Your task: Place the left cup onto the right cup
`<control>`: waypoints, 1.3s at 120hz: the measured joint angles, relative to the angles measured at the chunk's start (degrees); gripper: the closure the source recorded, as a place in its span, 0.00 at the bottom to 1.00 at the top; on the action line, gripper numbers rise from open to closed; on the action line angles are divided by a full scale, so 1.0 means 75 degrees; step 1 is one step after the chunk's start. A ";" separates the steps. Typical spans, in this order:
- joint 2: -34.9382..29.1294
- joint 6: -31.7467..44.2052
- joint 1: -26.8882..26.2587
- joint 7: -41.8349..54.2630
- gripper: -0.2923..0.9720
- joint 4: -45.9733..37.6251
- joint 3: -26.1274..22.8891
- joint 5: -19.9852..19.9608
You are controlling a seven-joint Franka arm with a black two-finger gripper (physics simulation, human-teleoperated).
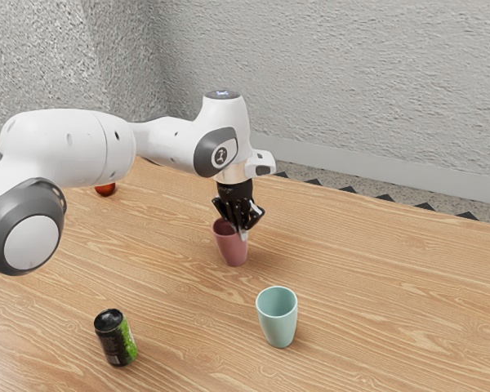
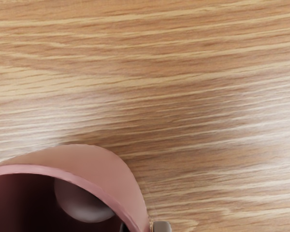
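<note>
1. The hand [image 1: 242, 229] hangs straight down at the rim of the dark pink cup [image 1: 231, 247], on the side toward the exterior view's right.
2. Whether the hand is clamped on the cup wall or merely set against it, I cannot tell.
3. The pink cup stands upright on the wooden worktop [image 1: 376, 269]; the wrist view looks into its mouth [image 2: 87, 169].
4. The teal cup [image 1: 276, 317] stands upright nearer the camera, apart from the pink one.
5. A dark green can [image 1: 115, 336] stands toward the exterior view's left.

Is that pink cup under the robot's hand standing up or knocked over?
Upright. The pink cup stands with its open mouth facing up toward the end effector, and the wrist view looks down into its rim.
</note>
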 joint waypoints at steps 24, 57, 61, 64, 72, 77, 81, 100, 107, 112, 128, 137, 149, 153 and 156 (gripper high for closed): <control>0.0001 0.0003 -0.0005 -0.0089 0.85 -0.0003 0.0000 0.0026; -0.0198 -0.0168 -0.0128 -0.0247 0.85 -0.0025 0.0023 0.0097; -0.0242 -0.0212 -0.0156 -0.0269 0.85 -0.0032 0.0025 0.0109; -0.0276 -0.0246 -0.0184 -0.0285 0.85 -0.0035 0.0028 0.0116; -0.0398 -0.0329 -0.0273 -0.0327 0.85 -0.0061 0.0038 0.0129; -0.0456 -0.0378 -0.0341 -0.0353 0.85 -0.0072 0.0044 0.0138; -0.0503 -0.0416 -0.0385 -0.0374 0.85 -0.0084 0.0051 0.0143; -0.0733 -0.0541 -0.0613 -0.0469 0.85 -0.0180 0.0077 0.0168; -0.0829 -0.0581 -0.0711 -0.0510 0.85 -0.0210 0.0080 0.0193; -0.0880 -0.0626 -0.0790 -0.0545 0.85 -0.0219 0.0081 0.0228; -0.1140 -0.0755 -0.1031 -0.0660 0.85 -0.0297 0.0086 0.0334; -0.1273 -0.0822 -0.1155 -0.0724 0.85 -0.0324 0.0090 0.0381; -0.1459 -0.0944 -0.1329 -0.0824 0.85 -0.0341 0.0083 0.0509; -0.1509 -0.0984 -0.1373 -0.0857 0.85 -0.0343 0.0084 0.0537; -0.1546 -0.1014 -0.1416 -0.0881 0.85 -0.0344 0.0087 0.0554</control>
